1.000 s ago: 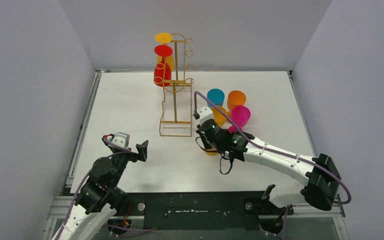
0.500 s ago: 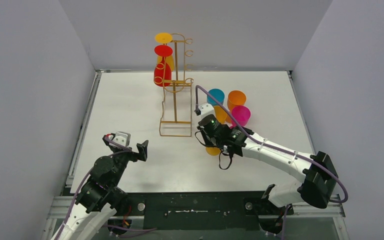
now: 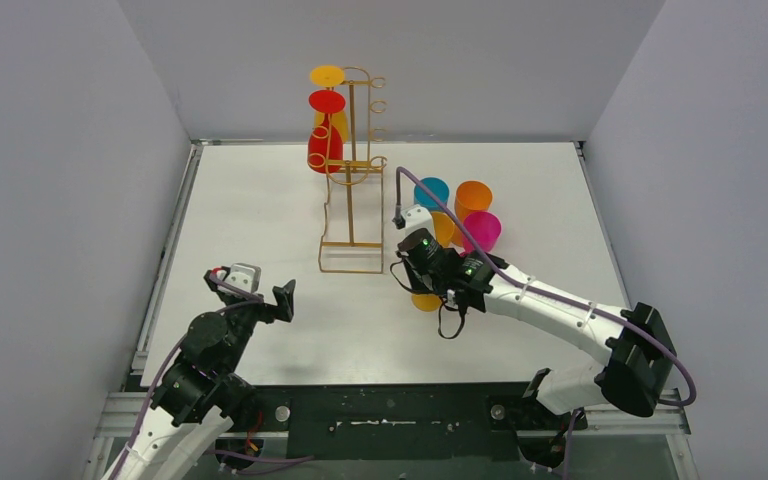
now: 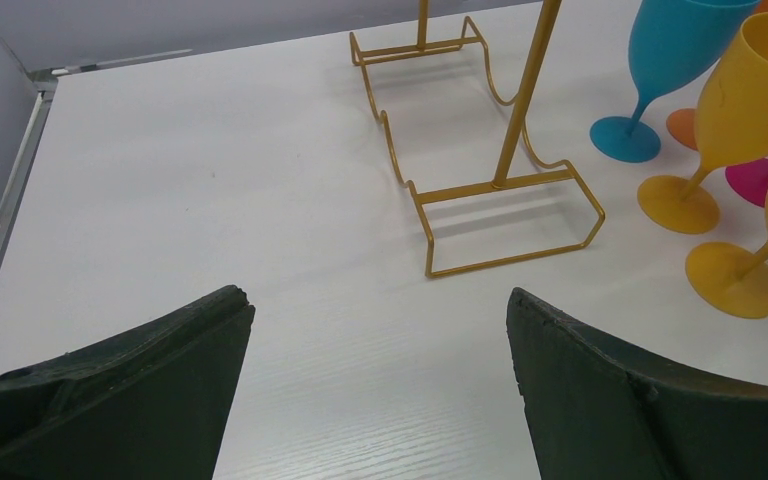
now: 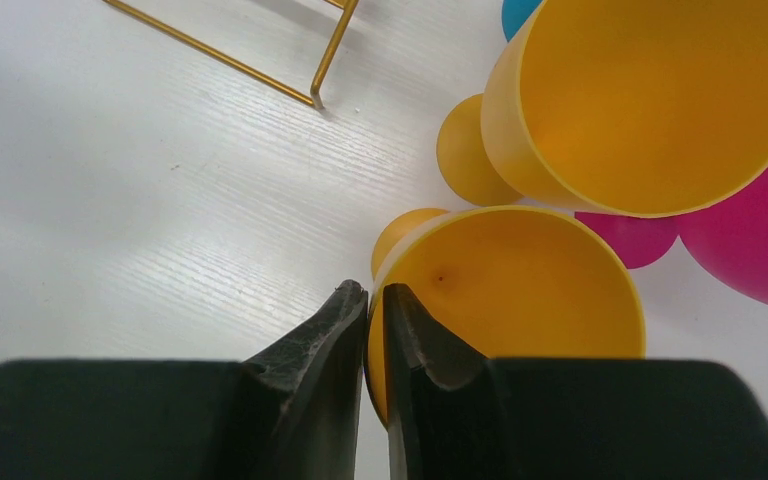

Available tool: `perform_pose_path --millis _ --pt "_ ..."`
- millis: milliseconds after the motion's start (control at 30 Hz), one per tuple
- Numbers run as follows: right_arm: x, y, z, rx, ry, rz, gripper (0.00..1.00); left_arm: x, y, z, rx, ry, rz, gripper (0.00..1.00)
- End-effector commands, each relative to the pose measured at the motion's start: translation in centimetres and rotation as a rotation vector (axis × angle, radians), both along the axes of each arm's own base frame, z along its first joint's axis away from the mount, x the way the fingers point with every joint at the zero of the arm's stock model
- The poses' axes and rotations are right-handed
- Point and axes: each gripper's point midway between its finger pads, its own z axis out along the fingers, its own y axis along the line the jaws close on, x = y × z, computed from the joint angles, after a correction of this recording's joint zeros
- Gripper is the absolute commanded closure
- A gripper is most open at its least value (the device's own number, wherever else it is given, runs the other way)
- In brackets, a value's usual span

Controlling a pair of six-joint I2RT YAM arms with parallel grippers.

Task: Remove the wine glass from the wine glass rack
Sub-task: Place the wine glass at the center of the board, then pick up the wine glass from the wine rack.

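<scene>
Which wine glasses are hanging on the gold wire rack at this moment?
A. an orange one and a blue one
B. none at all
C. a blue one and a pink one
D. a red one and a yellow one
D: a red glass and a yellow glass hang foot-up on the rack; the other glasses stand on the table.

White-black arms (image 3: 550, 305), purple cables (image 3: 398, 190)
</scene>
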Motion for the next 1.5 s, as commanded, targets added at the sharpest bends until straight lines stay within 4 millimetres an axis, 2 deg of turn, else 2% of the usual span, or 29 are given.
perform_pose_path --millis 0,233,300,400,500,567,600,667,867,933,1000,1100,1167,1267,1400,1467 --pt "1.0 0.0 2.6 0.039 -0.054 -0.043 0.84 0.3 0.5 1.3 0.000 -0.036 0.025 0.03" --pt "1.1 -0.4 4.9 0.079 -0.089 -0.074 0.82 0.8 0.3 0.7 0.025 -0.007 0.034 0.03" --pt "1.1 -0.6 6.1 0.106 -0.106 -0.096 0.79 1.1 1.1 0.6 0.029 -0.007 0.083 0.03" --pt "1.0 -0.3 7.8 0.173 -0.129 -0.093 0.72 1.8 2.8 0.9 -0.078 -0.017 0.228 0.03" --pt "0.5 0.2 9.6 0.265 -0.155 -0.074 0.72 1.9 3.4 1.6 -0.139 -0.029 0.275 0.03" --pt "0.6 -0.4 10.6 0.312 -0.188 -0.110 0.71 1.7 4.7 1.7 -0.299 0.001 0.395 0.03" --pt "0.6 -0.9 11.3 0.339 -0.213 -0.135 0.68 1.5 5.2 2.0 -0.325 0.018 0.436 0.03" --pt "0.7 -2.2 11.7 0.383 -0.246 -0.202 0.62 1.5 5.1 3.0 -0.288 0.059 0.432 0.03" --pt "0.3 -5.0 13.3 0.501 -0.322 -0.303 0.53 3.4 0.9 2.7 -0.129 0.278 0.294 0.03" --pt "0.2 -6.1 13.5 0.496 -0.334 -0.340 0.51 4.5 0.6 2.8 -0.097 0.349 0.302 0.03" --pt "0.2 -7.4 13.6 0.474 -0.347 -0.378 0.49 5.8 0.5 4.0 -0.111 0.356 0.269 0.03" --pt "0.0 -8.7 14.0 0.460 -0.366 -0.411 0.44 7.9 1.0 6.8 -0.216 0.332 0.169 0.03" --pt "0.0 -9.3 14.4 0.466 -0.381 -0.421 0.37 9.7 1.6 7.9 -0.301 0.353 0.116 0.03" --pt "-0.1 -9.6 15.2 0.479 -0.400 -0.425 0.33 12.4 2.6 10.1 -0.465 0.381 0.037 0.07" --pt "-0.3 -10.0 15.9 0.483 -0.408 -0.425 0.30 15.2 0.7 15.7 -0.646 0.317 -0.192 0.11" --pt "-0.3 -10.1 16.0 0.489 -0.409 -0.426 0.29 16.8 0.1 17.6 -0.701 0.296 -0.250 0.14"
